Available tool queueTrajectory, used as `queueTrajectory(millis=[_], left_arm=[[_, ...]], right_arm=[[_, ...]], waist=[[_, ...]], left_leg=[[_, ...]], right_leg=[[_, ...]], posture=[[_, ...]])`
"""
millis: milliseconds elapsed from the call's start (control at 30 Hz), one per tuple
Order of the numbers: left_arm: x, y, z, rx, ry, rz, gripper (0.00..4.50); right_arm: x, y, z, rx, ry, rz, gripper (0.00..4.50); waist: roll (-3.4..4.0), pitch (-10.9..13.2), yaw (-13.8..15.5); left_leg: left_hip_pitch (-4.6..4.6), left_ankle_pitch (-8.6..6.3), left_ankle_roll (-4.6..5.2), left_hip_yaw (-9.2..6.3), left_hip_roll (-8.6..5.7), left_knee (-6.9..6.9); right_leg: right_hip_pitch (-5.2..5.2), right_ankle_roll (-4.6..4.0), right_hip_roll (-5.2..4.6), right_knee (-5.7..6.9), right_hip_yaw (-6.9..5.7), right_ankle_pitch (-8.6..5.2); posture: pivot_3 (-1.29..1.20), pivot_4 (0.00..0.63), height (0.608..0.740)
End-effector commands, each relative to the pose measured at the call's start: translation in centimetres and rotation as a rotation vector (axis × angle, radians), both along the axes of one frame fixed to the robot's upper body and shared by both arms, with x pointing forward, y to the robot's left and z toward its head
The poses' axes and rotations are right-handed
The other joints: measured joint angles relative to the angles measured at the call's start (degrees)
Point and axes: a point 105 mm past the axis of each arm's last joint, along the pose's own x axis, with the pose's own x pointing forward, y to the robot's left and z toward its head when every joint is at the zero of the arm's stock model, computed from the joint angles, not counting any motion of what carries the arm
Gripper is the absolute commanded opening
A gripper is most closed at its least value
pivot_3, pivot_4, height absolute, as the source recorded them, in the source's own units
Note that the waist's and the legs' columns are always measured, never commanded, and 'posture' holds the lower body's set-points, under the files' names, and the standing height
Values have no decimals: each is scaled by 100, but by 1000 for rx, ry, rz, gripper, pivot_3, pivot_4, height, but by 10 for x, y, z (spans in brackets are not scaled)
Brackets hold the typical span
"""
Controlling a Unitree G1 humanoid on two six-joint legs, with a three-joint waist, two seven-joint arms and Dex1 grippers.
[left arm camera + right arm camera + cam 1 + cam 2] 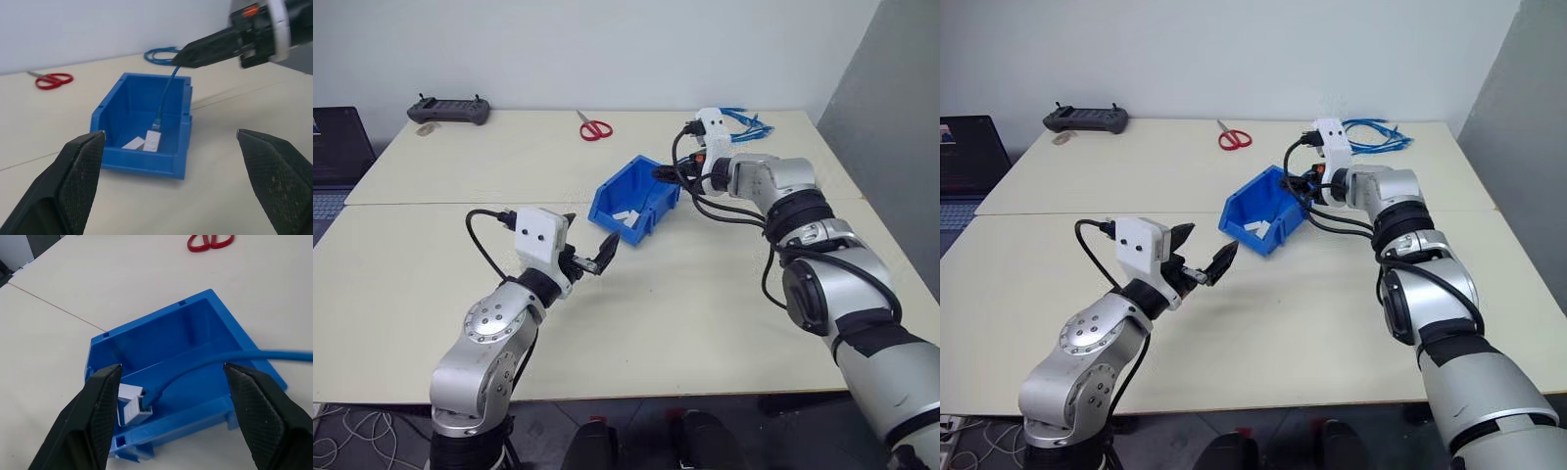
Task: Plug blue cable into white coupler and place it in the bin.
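The right gripper (168,406) hangs over the bin (234,335), fingers spread, gripping nothing — the blue cable (195,364), plugged into the white coupler (131,406), lies inside, its tail trailing over the rim. Best lift straight clear without snagging that tail; the left gripper (590,257) waits open nearby.

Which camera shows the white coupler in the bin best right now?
Right wrist view: the white coupler lies close in the bin with the blue cable plugged in. Left wrist view shows it farther off; both eye views show a small white patch.
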Motion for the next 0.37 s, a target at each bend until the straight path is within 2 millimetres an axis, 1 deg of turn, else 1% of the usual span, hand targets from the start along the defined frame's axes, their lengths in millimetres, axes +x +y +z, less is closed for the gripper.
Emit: queueTrajectory(millis=[33, 100, 167, 200, 267, 367], left_arm=[[8, 11, 6, -48, -19, 77, 4500], [13, 13, 5, -43, -22, 104, 4500], [16, 14, 5, -67, -20, 114, 4500], [17, 14, 5, -72, -19, 118, 4500], [21, 15, 2, -74, -14, 138, 4500], [25, 17, -5, -81, -2, 159, 4500]], right_arm=[[-8, -24, -20, -74, -3, 8, 3375], [-14, -34, -27, -51, 18, -30, 3375], [-20, -41, -29, -29, 3, -77, 3375], [-23, -43, -28, -36, -25, -92, 3375], [-32, -50, -29, -85, -149, -148, 3375], [-54, -52, -41, -99, -240, -197, 3375]], waist=[[-1, 0, 9], [0, 0, 4], [1, 1, 5], [3, 2, -3], [3, 2, -10], [2, 1, -4]], left_leg=[[0, 0, 0, -3, -4, 1], [-2, 0, 0, -4, -12, 0], [-8, 0, 0, -4, -16, 4], [-9, 0, -1, -2, -20, 3], [-21, 1, -1, -4, -22, 7], [-25, 1, -2, -13, -24, 4]], right_leg=[[1, 1, -4, 0, -2, 0], [1, 7, -12, 1, -1, 3], [-2, 12, -19, 4, -1, 7], [-4, 17, -23, 3, 2, 9], [-11, 21, -26, 4, 1, 12], [-13, 28, -26, 2, -6, 15]], posture=[[0, 150, 740], [0, 150, 740], [0, 150, 740], [0, 150, 740], [0, 150, 740], [0, 150, 740]])
